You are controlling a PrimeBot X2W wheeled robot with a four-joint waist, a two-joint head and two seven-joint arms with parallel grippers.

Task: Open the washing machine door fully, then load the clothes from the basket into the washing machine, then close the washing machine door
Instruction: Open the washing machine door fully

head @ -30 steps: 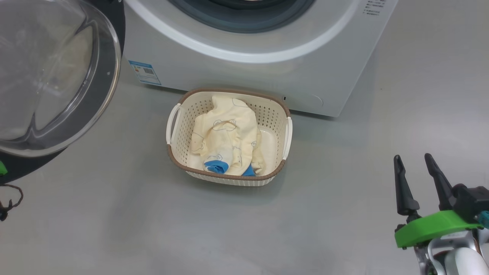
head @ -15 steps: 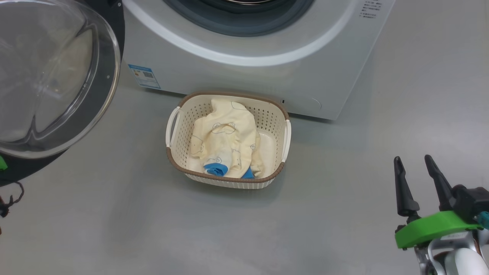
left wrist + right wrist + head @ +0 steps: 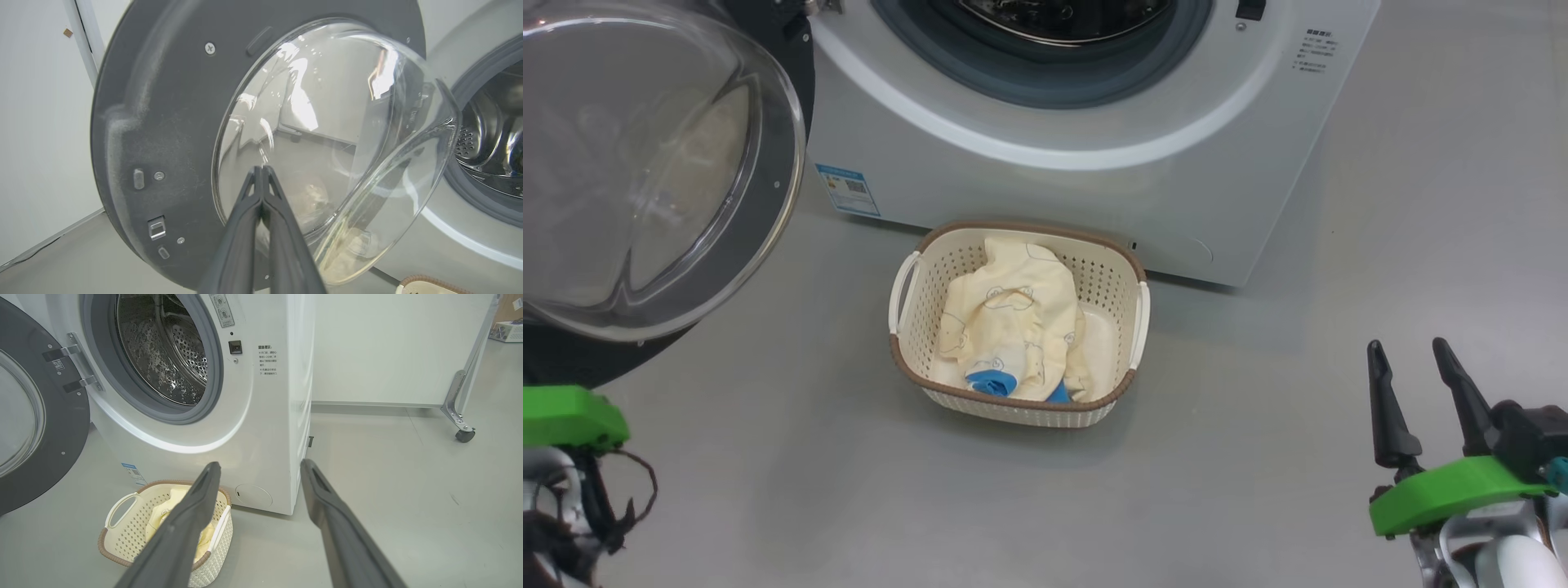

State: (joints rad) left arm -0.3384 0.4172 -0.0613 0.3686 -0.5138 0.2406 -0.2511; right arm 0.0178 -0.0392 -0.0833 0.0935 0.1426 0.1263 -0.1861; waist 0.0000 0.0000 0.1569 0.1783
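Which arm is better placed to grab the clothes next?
Likely right. The right gripper is open, with the basket ahead of it and the clothes exposed. The left gripper is shut, pointing at the door glass.

We note washing machine [image 3: 1094, 180] cut off by head view's top edge, through drum opening. Washing machine door [image 3: 645, 163], left of machine, cropped at left edge. Printed text [image 3: 1313, 51] right of opening and blue sticker [image 3: 848, 189] at machine's lower corner: too small to read. Before machine, clothes [image 3: 1005, 327] hide most of basket [image 3: 1025, 229] floor; blue piece [image 3: 990, 381] mostly buried.
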